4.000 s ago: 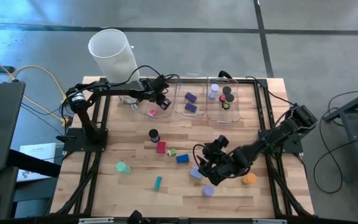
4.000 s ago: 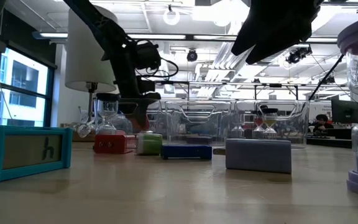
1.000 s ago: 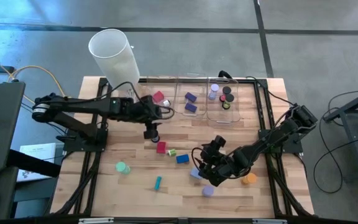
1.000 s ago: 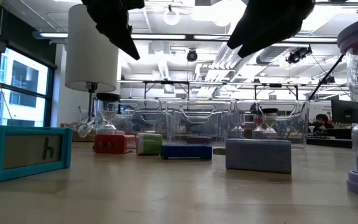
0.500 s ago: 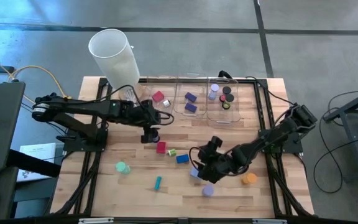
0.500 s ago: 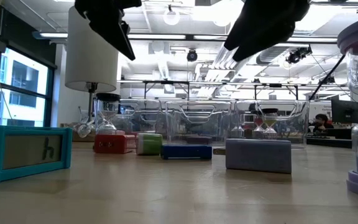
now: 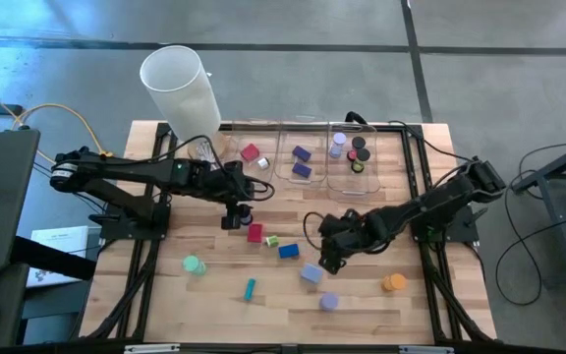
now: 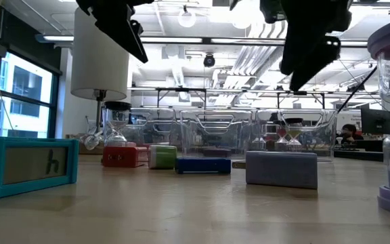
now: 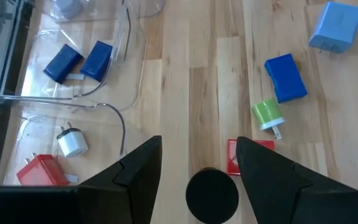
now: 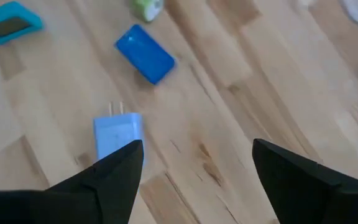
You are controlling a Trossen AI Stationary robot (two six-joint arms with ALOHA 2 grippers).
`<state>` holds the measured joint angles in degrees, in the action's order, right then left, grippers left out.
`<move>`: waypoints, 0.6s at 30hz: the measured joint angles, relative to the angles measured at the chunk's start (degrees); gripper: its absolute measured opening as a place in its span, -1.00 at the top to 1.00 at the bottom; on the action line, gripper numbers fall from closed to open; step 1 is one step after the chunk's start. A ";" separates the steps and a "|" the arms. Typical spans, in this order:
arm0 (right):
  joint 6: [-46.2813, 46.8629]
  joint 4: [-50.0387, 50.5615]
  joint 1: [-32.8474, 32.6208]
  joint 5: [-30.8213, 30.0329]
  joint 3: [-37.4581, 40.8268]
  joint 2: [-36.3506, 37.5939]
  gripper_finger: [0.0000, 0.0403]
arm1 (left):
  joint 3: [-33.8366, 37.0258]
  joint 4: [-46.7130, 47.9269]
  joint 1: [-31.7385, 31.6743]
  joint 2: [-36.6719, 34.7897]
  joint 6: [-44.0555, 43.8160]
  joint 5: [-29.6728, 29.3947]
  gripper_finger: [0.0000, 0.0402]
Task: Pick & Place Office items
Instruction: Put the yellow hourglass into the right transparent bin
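1. Left pincer (image 7: pixel 236 208) hangs over the table (image 7: pixel 214 295) just in front of the bins, fingers spread. The black-capped hourglass (image 9: pixel 212 195) sits directly below, in the gap between the fingers; contact cannot be told.
2. Red block (image 9: pixel 248 155) lies just beyond the black-capped hourglass; green plug piece (image 9: pixel 266 116) and dark blue block (image 9: pixel 286 77) lie farther out.
3. Right pincer (image 7: pixel 328 254) is held above mid-table, fingers spread, pinching nothing.
4. Light blue block (image 10: pixel 117 136) lies on the table below and slightly to one side of the right pincer; blue block (image 10: pixel 145 53) farther off.
5. Left clear bin (image 9: pixel 17 134) holds a red plug block (image 9: pixel 41 170) and a white piece (image 9: pixel 72 142).
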<state>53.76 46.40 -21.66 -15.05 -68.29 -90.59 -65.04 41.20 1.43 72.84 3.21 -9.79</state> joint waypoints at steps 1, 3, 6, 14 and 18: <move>1.28 1.16 0.23 0.21 0.00 0.48 -0.44 | 0.00 -0.04 -0.02 0.00 0.01 -0.01 0.02; 4.11 3.09 0.49 0.95 0.00 1.54 -0.44 | 0.00 -0.03 -0.02 0.00 -0.01 0.01 0.02; 8.17 6.24 0.40 5.00 0.00 3.24 -0.44 | 0.07 0.04 -0.02 0.00 -0.01 -0.01 0.02; 22.39 17.42 -1.44 16.88 0.00 6.73 -0.44 | 0.11 0.12 0.00 0.00 -0.01 2.61 0.02; 30.43 23.05 -4.40 19.11 0.00 8.36 -0.44 | 0.49 -0.09 0.00 0.00 0.01 2.65 0.02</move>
<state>84.18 69.45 -26.06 4.06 -68.29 -82.23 -64.55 41.11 1.43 72.84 3.22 -7.14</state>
